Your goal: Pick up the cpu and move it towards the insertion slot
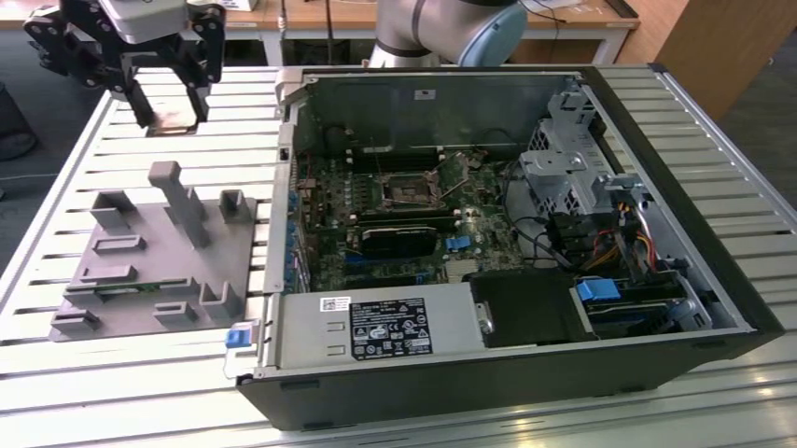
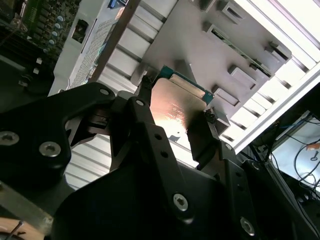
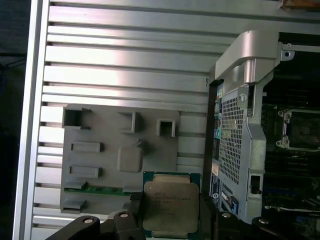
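silvery cpu (image 3: 170, 207) clamped in gripper (image 3: 170, 220), its print unreadable.

You are looking at a robotics lab or assembly test cell, not a home or office. The desk (image 1: 729, 168) is built of ribbed aluminium profile slats, the kind used for machine frames. On it lies an opened computer case (image 1: 498, 243) with its side panel off, motherboard and cabling exposed. Beside it, toward the exterior view's left, sits a grey plastic fixture block (image 1: 156, 257) with moulded holders for parts. A pale industrial robot arm (image 1: 442, 33) rises behind the case. Wooden benches (image 1: 585, 23) stand in the background, and loose cables (image 2: 302, 155) show in the second wrist view.
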`<state>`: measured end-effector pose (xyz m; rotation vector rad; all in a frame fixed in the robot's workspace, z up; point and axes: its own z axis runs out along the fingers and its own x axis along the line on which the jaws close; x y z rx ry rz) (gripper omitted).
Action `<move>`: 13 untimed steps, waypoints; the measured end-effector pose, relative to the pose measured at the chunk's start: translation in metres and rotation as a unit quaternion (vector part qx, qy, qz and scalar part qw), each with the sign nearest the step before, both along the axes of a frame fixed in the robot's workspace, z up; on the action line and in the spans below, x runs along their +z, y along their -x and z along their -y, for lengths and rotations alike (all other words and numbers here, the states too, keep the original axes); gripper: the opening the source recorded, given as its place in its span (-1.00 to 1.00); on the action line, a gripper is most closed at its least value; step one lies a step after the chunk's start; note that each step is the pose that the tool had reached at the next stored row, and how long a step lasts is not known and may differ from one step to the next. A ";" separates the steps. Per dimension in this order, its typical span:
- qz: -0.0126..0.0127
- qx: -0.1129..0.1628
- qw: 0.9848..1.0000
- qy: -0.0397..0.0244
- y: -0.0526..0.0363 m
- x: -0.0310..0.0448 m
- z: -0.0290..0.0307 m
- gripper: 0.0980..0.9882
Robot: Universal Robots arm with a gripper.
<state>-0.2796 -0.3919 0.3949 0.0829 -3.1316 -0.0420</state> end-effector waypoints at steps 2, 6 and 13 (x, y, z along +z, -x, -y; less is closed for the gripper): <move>0.000 0.000 1.000 0.000 -0.0037 0.0000 -0.0002 0.00; -0.001 0.000 1.000 0.000 -0.0103 0.0001 -0.0005 0.00; -0.001 0.000 1.000 0.000 -0.0199 0.0000 -0.0006 0.00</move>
